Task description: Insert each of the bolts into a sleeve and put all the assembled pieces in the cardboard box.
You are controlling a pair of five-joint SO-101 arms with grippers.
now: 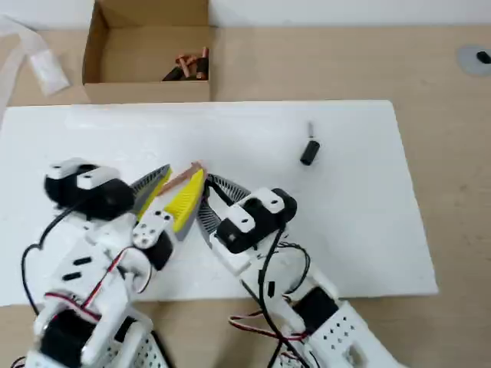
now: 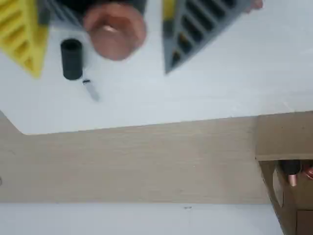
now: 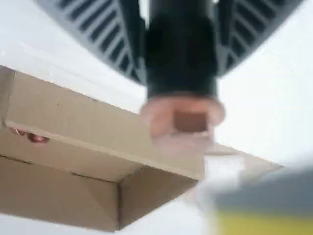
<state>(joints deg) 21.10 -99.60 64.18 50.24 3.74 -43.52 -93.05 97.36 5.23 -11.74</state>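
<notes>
My right gripper (image 1: 205, 182) (image 3: 181, 78) is shut on a black sleeve (image 3: 181, 49), and a copper bolt (image 1: 186, 176) (image 3: 183, 120) sticks out of the sleeve's far end. My left gripper (image 1: 184, 172) (image 2: 101, 72) is open, its yellow and grey fingers standing on either side of the bolt head (image 2: 115, 30) with gaps on both sides. A second black sleeve (image 1: 309, 152) (image 2: 72, 58) lies loose on the white board, with a small silver pin (image 1: 310, 129) (image 2: 91, 90) just beyond it. The cardboard box (image 1: 146, 92) (image 2: 283, 137) (image 3: 98, 132) holds assembled pieces (image 1: 188, 67).
The white board (image 1: 345, 230) covers most of the wooden table. The box stands off the board's far left edge. A clear plastic bag (image 1: 42, 65) lies left of the box. A grey disc (image 1: 474, 57) sits at the far right corner.
</notes>
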